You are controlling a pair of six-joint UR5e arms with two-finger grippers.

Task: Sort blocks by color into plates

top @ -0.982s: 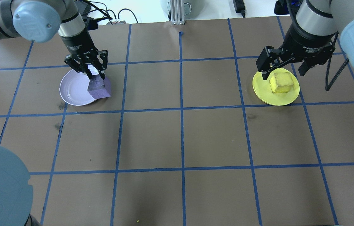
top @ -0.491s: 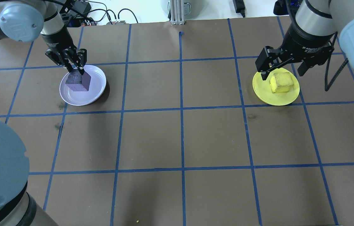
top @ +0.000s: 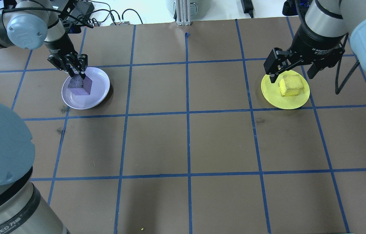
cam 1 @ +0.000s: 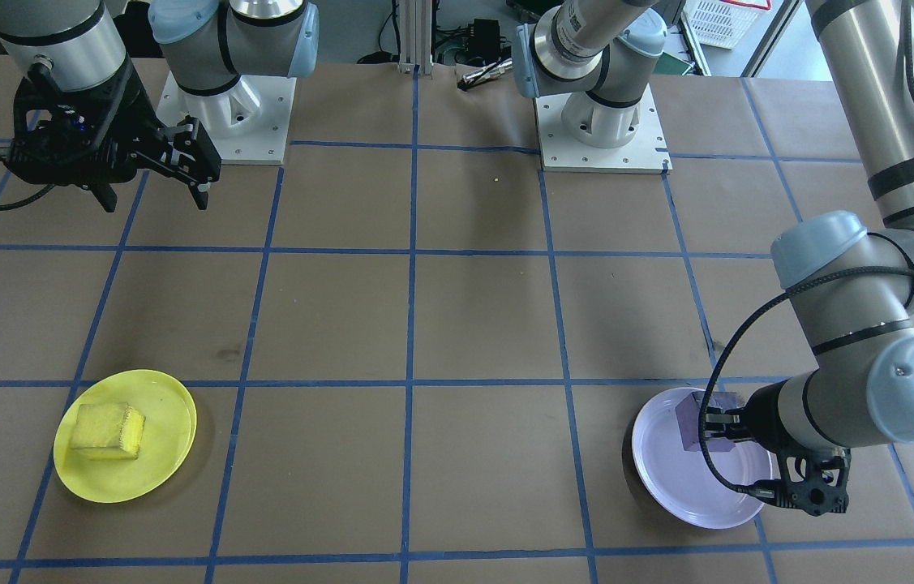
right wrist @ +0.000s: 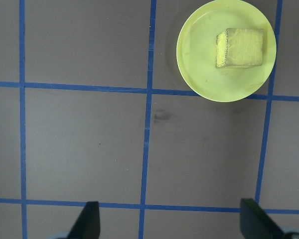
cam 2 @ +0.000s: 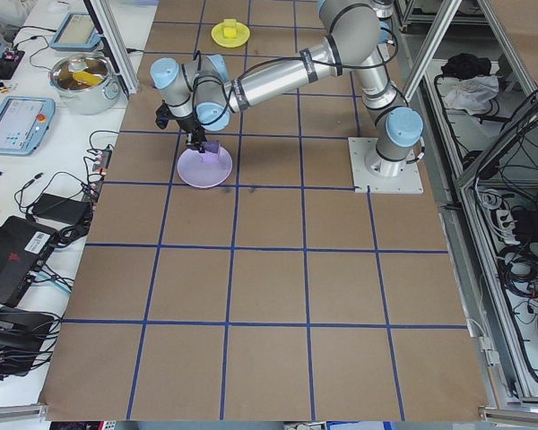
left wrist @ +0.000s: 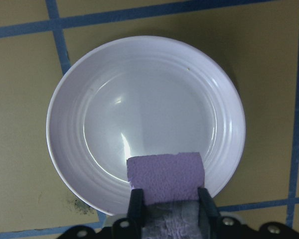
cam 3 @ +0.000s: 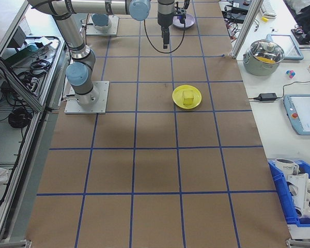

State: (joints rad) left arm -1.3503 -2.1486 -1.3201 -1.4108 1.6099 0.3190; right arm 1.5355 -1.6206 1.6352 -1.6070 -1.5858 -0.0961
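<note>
My left gripper [top: 78, 72] is shut on the pale purple block [top: 79, 86], which sits low over the far left part of the lavender plate [top: 98, 94]. In the left wrist view the block [left wrist: 165, 177] is pinched between both fingers [left wrist: 135, 209], above the plate's [left wrist: 144, 114] near rim; I cannot tell whether it touches. The yellow block [top: 291, 85] lies in the yellow plate [top: 285, 100]. Well above it, my right gripper [top: 291, 76] hangs open and holds nothing. The right wrist view shows this plate [right wrist: 209, 74] and block [right wrist: 240, 47] far below.
Brown paper with a blue tape grid [top: 187, 112] covers the table. The two arm bases [cam 1: 602, 122] stand at the robot's edge. Beyond the far edge are cables [top: 118, 14], a pot [cam 3: 267, 54] and tablets [cam 3: 305, 113]. A blue bin [cam 3: 299, 199] sits off one corner.
My left gripper has carried the purple block from the lavender plate's right edge leftward and farther back, over the plate, and lowered it. The right arm and yellow block have not moved.
</note>
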